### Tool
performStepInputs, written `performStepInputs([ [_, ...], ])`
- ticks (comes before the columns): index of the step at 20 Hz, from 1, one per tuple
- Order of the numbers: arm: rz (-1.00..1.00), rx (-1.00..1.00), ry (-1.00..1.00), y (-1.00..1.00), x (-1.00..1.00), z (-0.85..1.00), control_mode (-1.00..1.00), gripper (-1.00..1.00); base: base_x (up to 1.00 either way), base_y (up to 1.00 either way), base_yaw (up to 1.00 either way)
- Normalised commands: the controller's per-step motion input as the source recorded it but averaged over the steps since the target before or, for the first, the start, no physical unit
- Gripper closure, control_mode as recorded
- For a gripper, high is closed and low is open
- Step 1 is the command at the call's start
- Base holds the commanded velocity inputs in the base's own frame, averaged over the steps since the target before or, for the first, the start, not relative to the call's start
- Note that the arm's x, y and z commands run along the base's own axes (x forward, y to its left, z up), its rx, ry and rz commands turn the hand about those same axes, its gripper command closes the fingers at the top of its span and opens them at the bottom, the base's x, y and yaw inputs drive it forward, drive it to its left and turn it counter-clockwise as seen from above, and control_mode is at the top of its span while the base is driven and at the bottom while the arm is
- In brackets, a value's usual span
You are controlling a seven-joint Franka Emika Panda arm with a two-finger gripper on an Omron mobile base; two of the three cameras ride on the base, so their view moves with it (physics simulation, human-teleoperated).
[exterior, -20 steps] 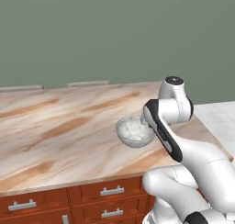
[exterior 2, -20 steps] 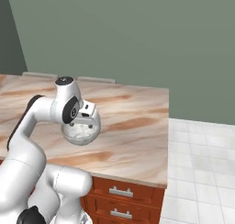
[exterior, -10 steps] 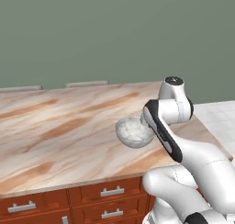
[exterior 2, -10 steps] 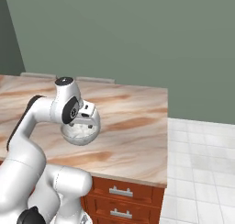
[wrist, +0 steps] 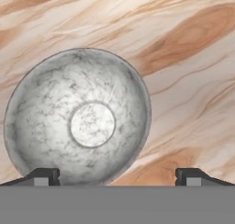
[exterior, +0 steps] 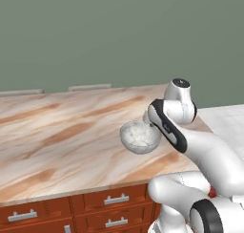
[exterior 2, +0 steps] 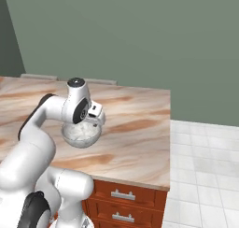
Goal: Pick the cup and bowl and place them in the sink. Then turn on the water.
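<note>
The bowl is round and mottled grey-white, and it rests upright on the marbled counter near its front right part. My gripper hangs open just above the bowl, looking straight down into it. In the hand view the bowl lies left of centre. The left fingertip is over the bowl's near rim and the right fingertip is over bare counter. Nothing is held. The cup, the sink and the water are out of view.
The counter ends at the right, with white tiled floor beyond it. Brown drawers run under the front edge. Two low grey bars sit along the far edge before a green wall.
</note>
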Motion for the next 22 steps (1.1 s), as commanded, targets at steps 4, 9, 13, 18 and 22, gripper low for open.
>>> performStepInputs([
  [4, -0.01, 0.07, 0.00, -0.08, 0.38, 0.00, -1.00, -1.00, 0.00, 0.00, 0.00],
  [9, 0.00, 0.00, 0.00, -0.22, 0.17, -0.05, -1.00, -1.00, 0.00, 0.00, 0.00],
  [13, 0.00, 0.00, 0.00, -0.10, 0.08, -0.21, -1.00, -1.00, 0.00, 0.00, 0.00],
  [18, 0.00, 0.00, 0.01, -0.04, 0.04, -0.28, -1.00, -1.00, 0.00, 0.00, 0.00],
  [22, 0.00, 0.00, 0.00, -0.10, 0.02, -0.31, -1.00, -1.00, 0.00, 0.00, 0.00],
])
